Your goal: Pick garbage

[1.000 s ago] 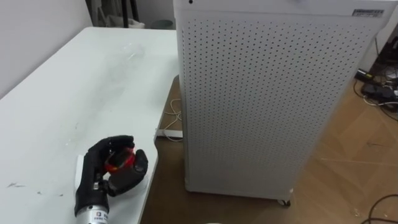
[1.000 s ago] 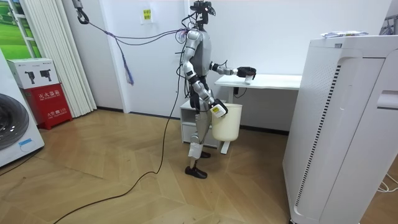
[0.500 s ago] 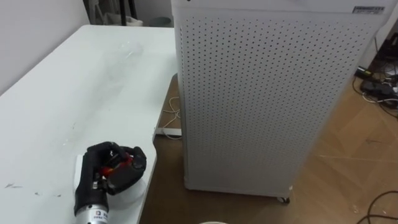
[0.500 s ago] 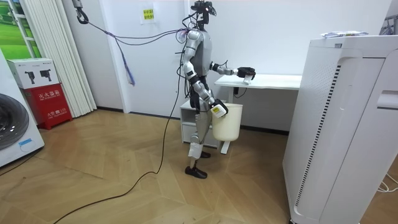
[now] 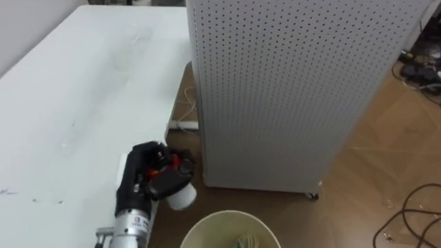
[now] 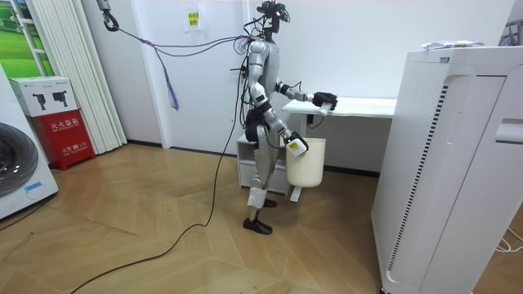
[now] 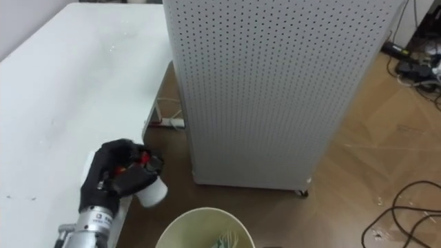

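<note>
- White cup (image 5: 181, 198), with red showing near its top, is clenched in the left hand (image 5: 153, 176). Dark fingers wrap round it, and its free end points down and out past the edge of the counter (image 5: 62, 103).
- Cream bin (image 5: 229, 214) sits just below the cup and toward the robot's right. In the room view the right hand (image 6: 296, 147) is at the bin's side by the hip, but whether it grips the bin I cannot tell.
- The step in hand looks like the drop. The cup seems to hang by the bin's rim, not over the middle of its mouth, so carry it a little further right and toward the body before letting go.
- Bringing the bin under the cup would serve as well. Keep its mouth level, since some rubbish (image 5: 244, 241) lies inside.
- Open the hand fully and all at once. A light cup may cling to a finger or tip off the rim onto the floor (image 5: 372, 158).
- Keep the arm off the counter edge and clear of the white perforated cabinet (image 5: 289, 89) just beside it.
</note>
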